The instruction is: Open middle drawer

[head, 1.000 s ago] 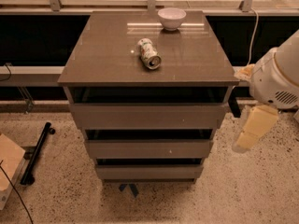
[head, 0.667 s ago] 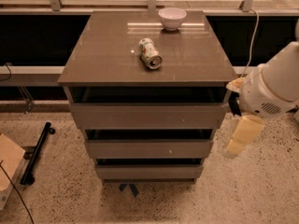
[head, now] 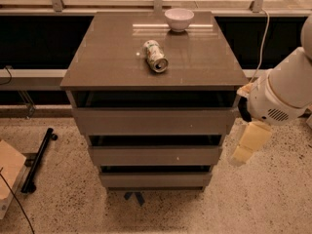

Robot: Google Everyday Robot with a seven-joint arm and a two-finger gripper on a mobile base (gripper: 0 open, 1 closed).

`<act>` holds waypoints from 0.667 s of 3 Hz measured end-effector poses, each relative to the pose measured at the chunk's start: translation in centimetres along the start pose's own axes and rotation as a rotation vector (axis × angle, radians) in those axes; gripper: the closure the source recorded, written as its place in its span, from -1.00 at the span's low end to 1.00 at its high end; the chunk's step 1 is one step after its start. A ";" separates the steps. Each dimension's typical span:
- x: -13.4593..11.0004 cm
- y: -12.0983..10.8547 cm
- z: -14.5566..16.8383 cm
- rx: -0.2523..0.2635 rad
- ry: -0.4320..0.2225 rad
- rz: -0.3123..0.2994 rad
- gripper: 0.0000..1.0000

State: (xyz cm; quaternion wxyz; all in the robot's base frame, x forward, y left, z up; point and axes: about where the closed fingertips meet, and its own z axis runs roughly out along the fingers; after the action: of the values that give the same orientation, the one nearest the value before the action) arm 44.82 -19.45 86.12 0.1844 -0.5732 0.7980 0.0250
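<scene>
A speckled pale stone floor (head: 273,199) carries a grey-brown, glossy-topped desk (head: 107,62) with three plain handleless drawer fronts stacked below it. The cream-coloured end effector (head: 248,144) hangs off the desk's three o'clock side, apart from it; it is wide open. Against a second ago it has slid down and inward towards nine o'clock, so it now sits level with the grey-brown, flat-fronted top drawer. We read that as the approach nearly lined up, with no contact made and the drawer not yet pulled out. As for containers, a small white round bowl (head: 178,18) stands at the desk's twelve o'clock edge and looks empty to us. A silver-and-green drink can (head: 155,56) lies on its side near the middle. Neither has shifted. Dark gaps above each front hide whatever the drawers hold.
</scene>
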 end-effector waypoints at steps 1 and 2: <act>-1.2 0.6 1.1 0.021 -0.024 -0.005 -1.00; -1.5 1.5 4.0 0.007 -0.107 -0.001 -1.00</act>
State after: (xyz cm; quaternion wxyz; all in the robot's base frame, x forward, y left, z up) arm 44.91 -16.59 82.68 0.2289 -0.5709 0.7867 0.0526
